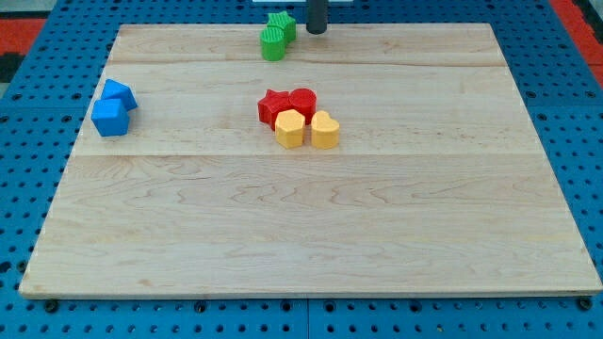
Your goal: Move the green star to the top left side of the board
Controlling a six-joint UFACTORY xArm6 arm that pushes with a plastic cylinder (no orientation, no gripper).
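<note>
Camera view: green star (282, 24) sits at bench (301, 217) top centre, touching a green block (272, 43); my tip (317, 32), gripperless, just right, should push steadily leftward.

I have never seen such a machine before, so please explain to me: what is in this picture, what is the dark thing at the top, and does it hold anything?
This is one camera picture looking down at a wooden board on a blue perforated table. Where the camera is mounted is not recorded.

The dark thing at the view's top is the lower end of a robot arm's rod. It has no claw, so it holds nothing; it only pushes blocks by sliding. My tip stands just to the view's right of two green blocks: the green star at the back edge and a second green block in front of it.

Near the middle, two red blocks and two yellow blocks sit bunched together. Two blue blocks lie at the view's left.
</note>
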